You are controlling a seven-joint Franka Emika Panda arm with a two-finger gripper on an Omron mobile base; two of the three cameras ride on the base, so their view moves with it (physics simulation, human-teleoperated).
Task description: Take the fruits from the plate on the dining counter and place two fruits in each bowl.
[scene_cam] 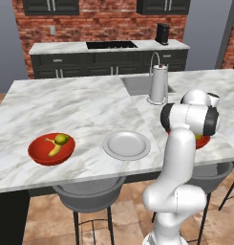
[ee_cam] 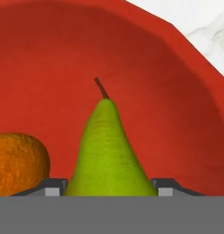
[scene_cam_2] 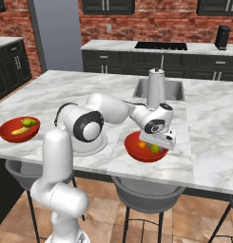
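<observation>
Inside right bowl (ee_cam: pixel 168 91): gripper (ee_cam: pixel 109 192) clasps pear (ee_cam: pixel 109 155).

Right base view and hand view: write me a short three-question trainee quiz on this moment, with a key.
1. True or false: the plate holds no fruit.
2. What lies in the left bowl? A) banana and green fruit B) two oranges C) nothing
3. Name the green fruit between the gripper fingertips, inside the right bowl.

Key: 1 true; 2 A; 3 the pear, beside an orange fruit.
</observation>
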